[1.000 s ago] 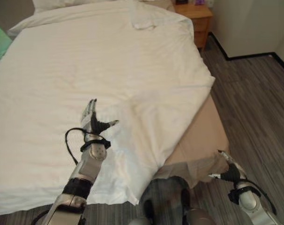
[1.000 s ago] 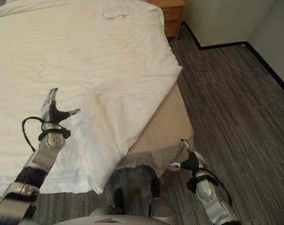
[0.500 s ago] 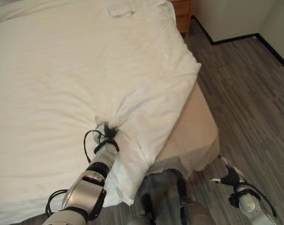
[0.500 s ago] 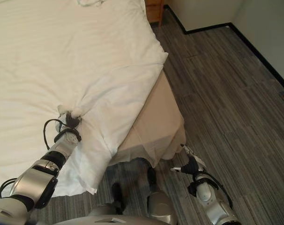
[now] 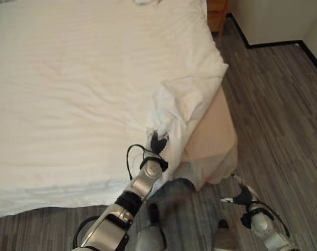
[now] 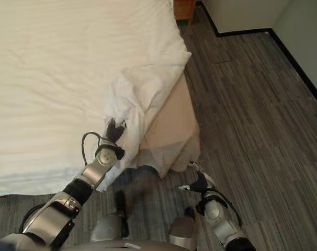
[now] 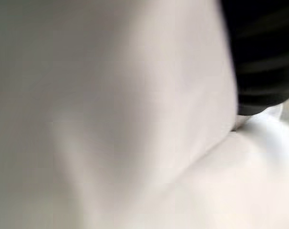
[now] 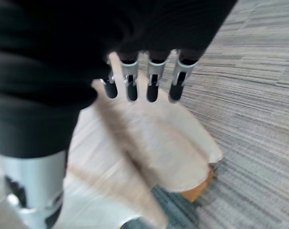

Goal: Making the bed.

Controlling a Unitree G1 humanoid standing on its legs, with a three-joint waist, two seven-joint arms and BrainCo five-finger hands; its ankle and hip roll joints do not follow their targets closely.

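Spread across the bed, the white duvet (image 5: 80,78) covers the head views from 9 o'clock through 12 o'clock. Its near right corner is bunched and lifted into a crumpled peak at about the centre. The left hand (image 5: 157,142) sits at the base of that peak with cloth gathered around it; its fingers are buried in the folds, so I cannot tell whether they are curled or straight. Just past the bunch, toward 3 o'clock, the beige bed skirt (image 5: 213,141) shows bare at the mattress corner, hanging to the grey wood-grain floor (image 5: 273,104). At 5 o'clock the right hand (image 6: 199,183) hangs low beside that skirt corner, fingers (image 8: 153,83) relaxed and straight, holding nothing.
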